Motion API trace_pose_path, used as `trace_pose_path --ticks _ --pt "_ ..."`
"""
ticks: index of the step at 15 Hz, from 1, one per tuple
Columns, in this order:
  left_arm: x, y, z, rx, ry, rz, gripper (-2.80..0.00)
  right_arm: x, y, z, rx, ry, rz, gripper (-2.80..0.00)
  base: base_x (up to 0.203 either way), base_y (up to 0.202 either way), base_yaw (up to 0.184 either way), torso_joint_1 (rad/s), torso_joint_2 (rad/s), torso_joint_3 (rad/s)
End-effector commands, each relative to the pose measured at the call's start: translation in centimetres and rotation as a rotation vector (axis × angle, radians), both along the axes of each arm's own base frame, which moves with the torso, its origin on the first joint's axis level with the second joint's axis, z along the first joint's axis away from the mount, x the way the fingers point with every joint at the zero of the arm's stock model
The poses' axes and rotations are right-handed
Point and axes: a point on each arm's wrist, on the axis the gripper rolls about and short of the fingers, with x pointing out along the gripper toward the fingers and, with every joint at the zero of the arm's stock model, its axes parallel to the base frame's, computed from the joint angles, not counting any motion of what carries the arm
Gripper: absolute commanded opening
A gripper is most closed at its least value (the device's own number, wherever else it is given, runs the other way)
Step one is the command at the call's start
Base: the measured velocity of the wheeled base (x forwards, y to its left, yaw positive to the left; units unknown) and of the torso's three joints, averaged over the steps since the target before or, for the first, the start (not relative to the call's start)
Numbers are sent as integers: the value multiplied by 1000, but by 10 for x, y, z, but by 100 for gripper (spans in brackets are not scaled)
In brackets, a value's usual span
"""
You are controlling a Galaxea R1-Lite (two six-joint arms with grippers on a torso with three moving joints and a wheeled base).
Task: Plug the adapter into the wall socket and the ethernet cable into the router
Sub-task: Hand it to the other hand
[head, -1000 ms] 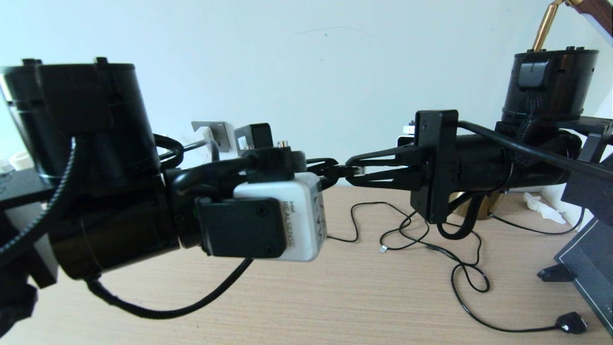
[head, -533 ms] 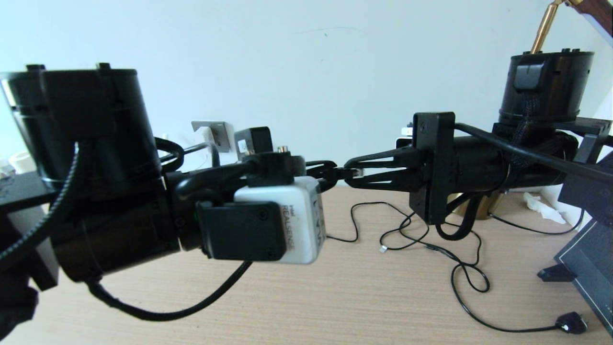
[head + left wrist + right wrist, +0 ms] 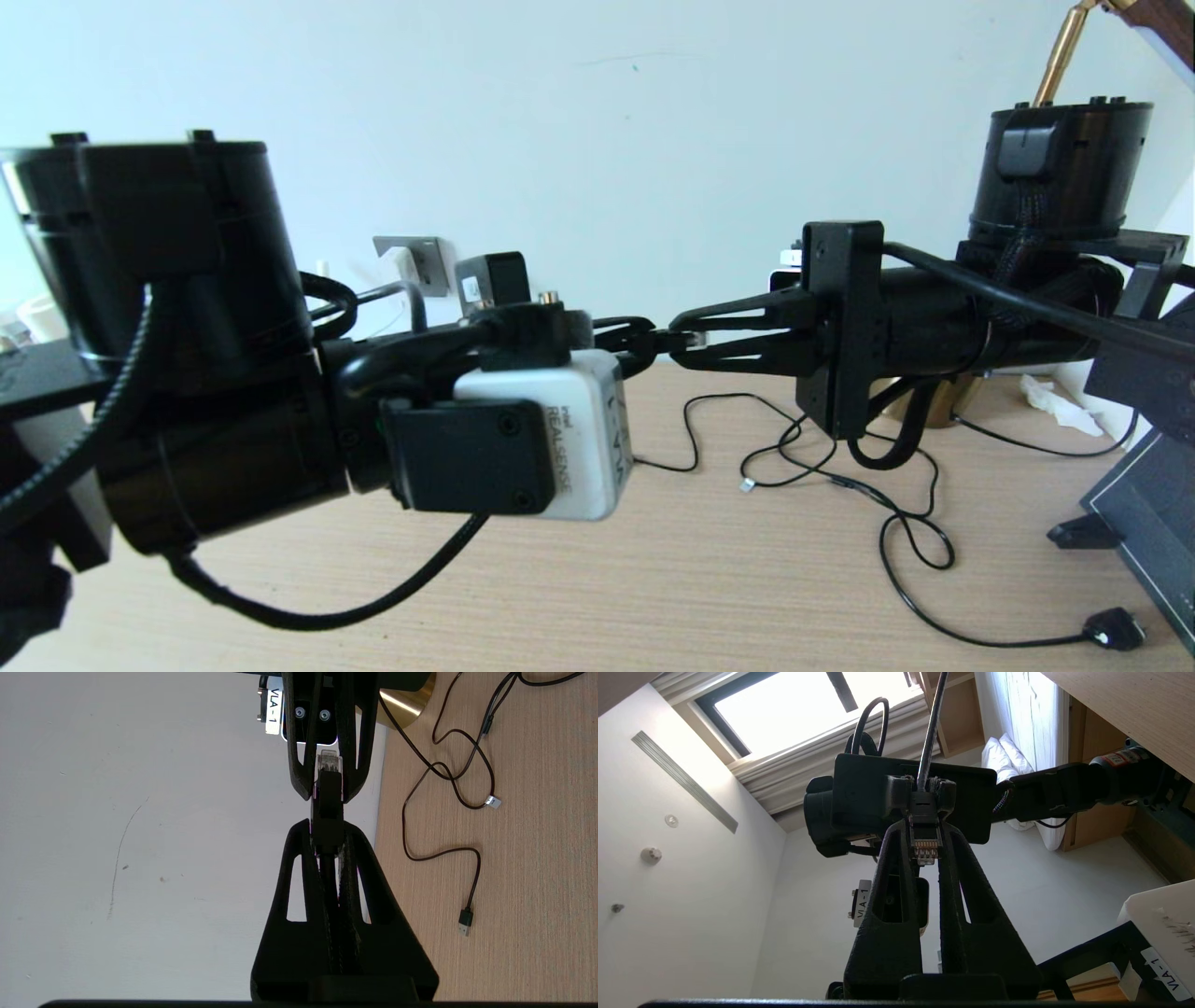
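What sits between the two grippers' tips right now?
The ethernet cable's clear plug, bridging left gripper and right gripper, both shut on it; left wrist view.

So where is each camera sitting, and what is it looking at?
Head view: on the robot's head, facing the wooden table and wall; both arms show.
Left wrist view: behind the left gripper, facing the right gripper.
Right wrist view: behind the right gripper, facing the left one, ceiling and window.
Shared: both grippers pinch the ethernet cable plug, tip to tip.
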Motion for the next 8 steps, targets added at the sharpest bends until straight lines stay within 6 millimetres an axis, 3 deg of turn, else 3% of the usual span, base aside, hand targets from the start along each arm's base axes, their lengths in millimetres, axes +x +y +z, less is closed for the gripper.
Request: trace_pose_path --ticks 1,6,7,8 --pt "0 0 0 1 -8 -1 -280 0 0 1 3 6 6 -280 0 0 0 0 0 0" --pt "-1 0 1 0 -6 -8 -280 0 0 0 2 7 6 -280 0 0 0 0 0 0" --pt "-1 0 0 0 -4 -15 0 0 0 1 2 8 6 -280 0 0 0 0 0 0" --pt "-2 0 1 -3 -5 -16 0 0 0 1 2 8 6 -280 0 0 0 0 0 0"
